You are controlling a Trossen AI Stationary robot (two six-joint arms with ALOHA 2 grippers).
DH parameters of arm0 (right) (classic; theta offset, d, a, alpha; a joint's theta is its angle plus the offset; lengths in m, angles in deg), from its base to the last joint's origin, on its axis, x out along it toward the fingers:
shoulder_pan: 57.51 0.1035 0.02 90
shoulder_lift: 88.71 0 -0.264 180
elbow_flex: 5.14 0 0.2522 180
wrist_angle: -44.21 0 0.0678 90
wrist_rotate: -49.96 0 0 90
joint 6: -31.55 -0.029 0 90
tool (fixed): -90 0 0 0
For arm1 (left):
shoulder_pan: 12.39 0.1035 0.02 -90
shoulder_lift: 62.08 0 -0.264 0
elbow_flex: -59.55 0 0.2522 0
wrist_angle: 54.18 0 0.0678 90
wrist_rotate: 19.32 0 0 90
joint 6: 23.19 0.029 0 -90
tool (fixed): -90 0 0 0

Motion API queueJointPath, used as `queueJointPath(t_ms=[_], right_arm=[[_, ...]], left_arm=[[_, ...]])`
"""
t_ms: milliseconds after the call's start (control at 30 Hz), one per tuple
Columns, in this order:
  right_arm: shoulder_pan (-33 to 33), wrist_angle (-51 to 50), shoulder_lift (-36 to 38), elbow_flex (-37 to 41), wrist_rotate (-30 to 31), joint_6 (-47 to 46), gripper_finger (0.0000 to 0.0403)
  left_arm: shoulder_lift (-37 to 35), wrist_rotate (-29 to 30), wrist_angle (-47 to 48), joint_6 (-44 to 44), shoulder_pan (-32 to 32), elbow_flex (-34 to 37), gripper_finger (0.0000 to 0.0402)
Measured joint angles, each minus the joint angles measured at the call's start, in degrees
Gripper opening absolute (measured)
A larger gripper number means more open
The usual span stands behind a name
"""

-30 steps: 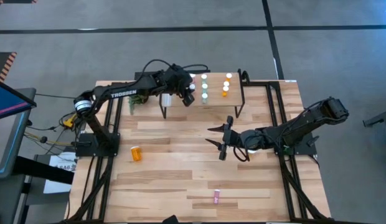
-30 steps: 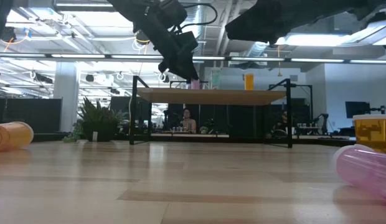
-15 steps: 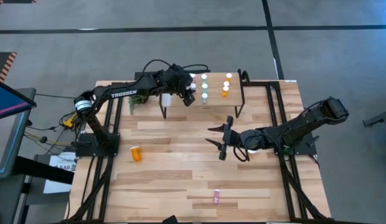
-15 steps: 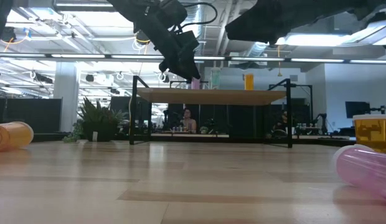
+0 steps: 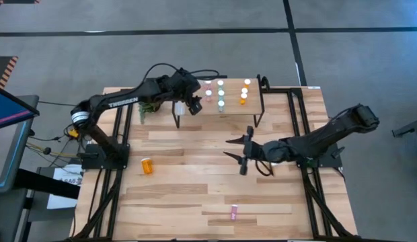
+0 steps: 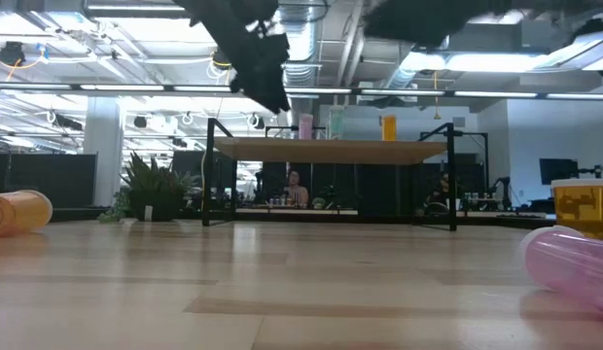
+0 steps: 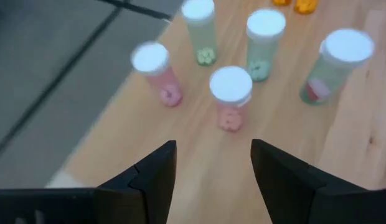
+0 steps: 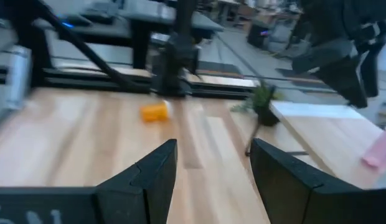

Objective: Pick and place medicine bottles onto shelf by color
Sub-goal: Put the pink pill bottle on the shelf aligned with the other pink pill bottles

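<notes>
The shelf (image 5: pixel 232 109) stands at the table's far side. On it stand two pink medicine bottles (image 7: pixel 230 96) (image 7: pixel 157 74), three teal ones (image 7: pixel 264 40) and orange ones (image 5: pixel 244 91), all upright with white caps. My left gripper (image 7: pixel 213 162) hangs open above the shelf's left part (image 5: pixel 194 107), just short of the nearer pink bottle, touching nothing. My right gripper (image 5: pixel 237 152) stands open over the middle of the table, holding nothing. One orange bottle (image 5: pixel 147 165) lies on its side at the table's left. A pink bottle (image 5: pixel 233 212) lies near the front edge.
A small green plant (image 5: pixel 146 107) stands by the shelf's left end. The low view shows one more orange bottle (image 6: pixel 579 206) upright at its right. Black frame rails run along both table sides. Bare wood lies between the shelf and the fallen bottles.
My left gripper has drawn back from the nearer pink bottle, up and toward the table's left edge. In the low view it no longer overlaps that bottle, which stays upright on the shelf.
</notes>
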Motion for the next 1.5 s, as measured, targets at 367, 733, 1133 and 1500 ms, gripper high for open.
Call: queueJointPath(t_ms=[367, 733, 1133, 1500], right_arm=[[13.3, -21.7, 9.6, -6.7, 6.3, -8.3, 0.0226], [20.8, -26.5, 5.7, -6.6, 5.3, -26.5, 0.0226], [22.1, -25.5, -14.8, -6.6, -8.8, -41.5, 0.0226], [21.7, -15.6, -26.1, -6.6, -16.6, -33.6, 0.0226]], left_arm=[[-16.8, 0.3, -16.3, -1.4, -10.5, 16.6, 0.0194], [-23.7, 4.8, -52.2, -0.7, -28.9, 39.8, 0.0194], [-23.7, 5.5, -57.6, 2.6, -32.7, 41.6, 0.0194], [-23.7, 5.8, -57.4, 1.7, -32.7, 41.6, 0.0194]])
